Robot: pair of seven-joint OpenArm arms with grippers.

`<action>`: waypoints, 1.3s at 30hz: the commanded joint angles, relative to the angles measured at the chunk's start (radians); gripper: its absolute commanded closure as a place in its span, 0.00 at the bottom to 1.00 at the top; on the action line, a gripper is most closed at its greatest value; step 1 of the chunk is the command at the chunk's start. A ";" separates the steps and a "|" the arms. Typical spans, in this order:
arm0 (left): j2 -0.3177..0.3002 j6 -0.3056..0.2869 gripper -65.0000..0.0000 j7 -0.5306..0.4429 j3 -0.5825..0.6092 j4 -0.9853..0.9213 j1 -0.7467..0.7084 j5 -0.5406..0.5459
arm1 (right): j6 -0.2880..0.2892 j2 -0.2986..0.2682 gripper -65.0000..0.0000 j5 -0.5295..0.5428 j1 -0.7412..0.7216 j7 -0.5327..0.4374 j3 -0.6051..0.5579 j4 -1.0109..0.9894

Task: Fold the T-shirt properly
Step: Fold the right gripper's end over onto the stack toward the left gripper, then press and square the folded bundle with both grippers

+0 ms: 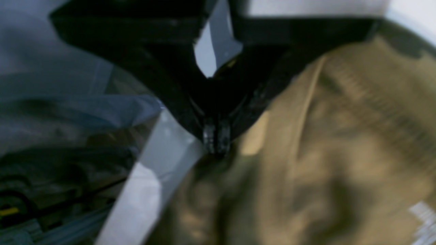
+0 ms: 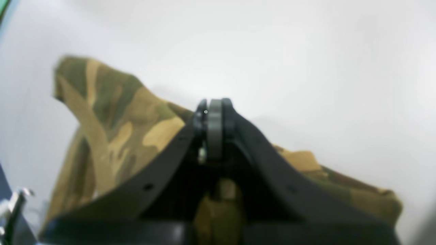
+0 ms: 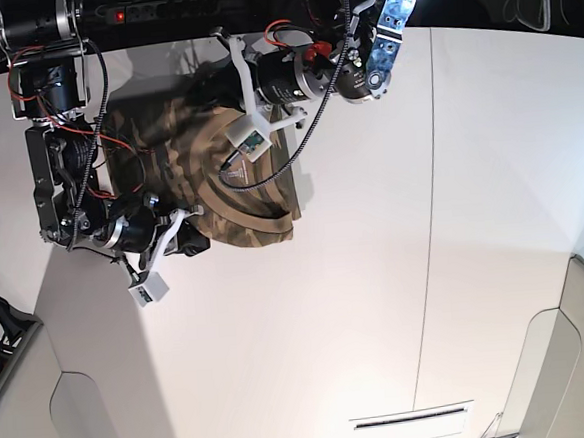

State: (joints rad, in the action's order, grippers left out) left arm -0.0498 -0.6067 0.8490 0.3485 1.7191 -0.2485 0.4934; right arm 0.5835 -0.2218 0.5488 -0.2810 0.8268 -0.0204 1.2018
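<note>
The camouflage T-shirt (image 3: 260,196) is held partly lifted between my grippers at the far left of the white table (image 3: 377,293). In the left wrist view my left gripper (image 1: 217,141) is shut, its tips pinching blurred tan fabric of the T-shirt (image 1: 340,136) next to the table's edge. From the base view that left gripper (image 3: 202,83) sits at the T-shirt's far side. My right gripper (image 2: 214,112) is shut too; T-shirt (image 2: 115,112) cloth spreads to both sides of it and shows between its fingers. The right gripper (image 3: 201,240) is at the T-shirt's near edge.
A table edge (image 1: 160,163) runs just left of the left gripper, with dark clutter (image 1: 51,177) beyond it. A seam (image 3: 428,229) crosses the table. A narrow slot (image 3: 411,418) sits near the front. Cables and a power strip (image 3: 157,8) hang at the back.
</note>
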 commanded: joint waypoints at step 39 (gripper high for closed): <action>-0.099 0.071 1.00 -0.030 -0.186 -0.184 0.359 -0.061 | 0.018 -0.013 1.00 0.296 0.292 0.165 0.165 0.340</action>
State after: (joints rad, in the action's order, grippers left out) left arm -0.1482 -0.5243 0.8383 0.1642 1.5116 0.0914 0.4133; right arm 0.5919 -0.2295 0.8200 0.0250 1.0111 0.1375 1.5208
